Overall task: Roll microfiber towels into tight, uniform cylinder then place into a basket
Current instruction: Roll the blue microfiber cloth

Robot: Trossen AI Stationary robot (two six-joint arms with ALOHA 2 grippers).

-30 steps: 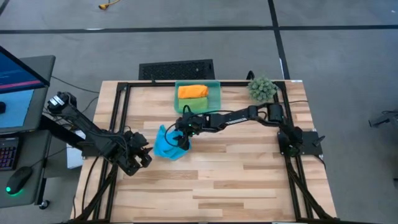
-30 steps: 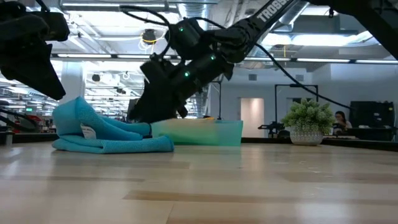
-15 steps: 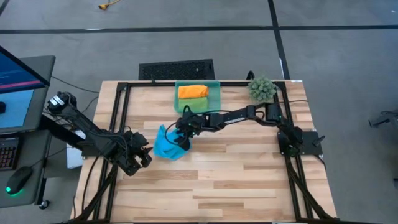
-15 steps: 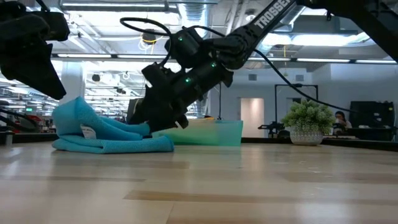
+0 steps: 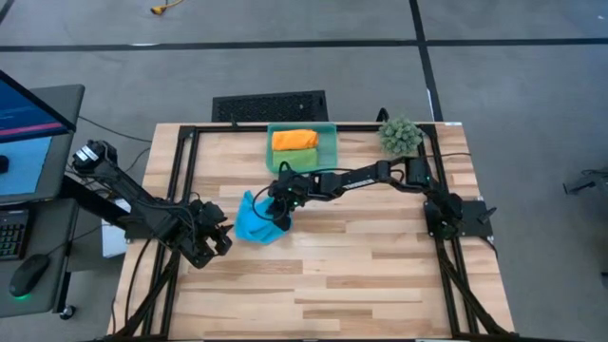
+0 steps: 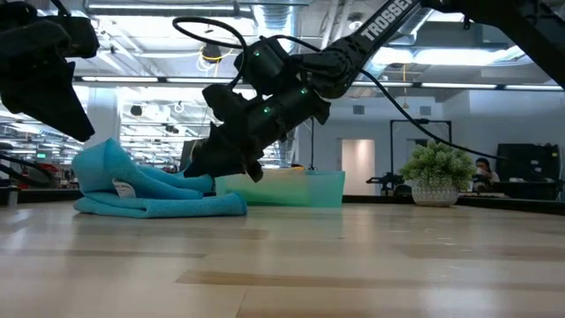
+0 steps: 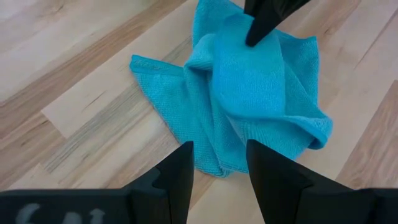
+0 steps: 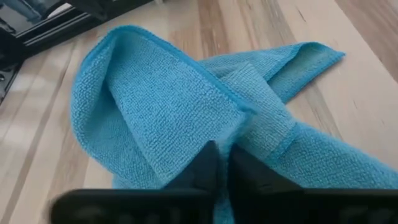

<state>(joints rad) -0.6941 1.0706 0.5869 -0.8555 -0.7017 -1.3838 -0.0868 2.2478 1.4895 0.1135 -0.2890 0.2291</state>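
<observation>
While the left gripper waits parted, the right gripper's fingers have now pinched the blue towel.

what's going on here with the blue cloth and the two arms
The right gripper has pinched a fold of the crumpled sky blue towel lying on the table, just in front of the basket. The orange towel and green towel already sit rolled in that basket. The left gripper is open beside the blue towel, holding nothing.

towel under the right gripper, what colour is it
Sky blue towel, clearest in the right wrist view.
</observation>
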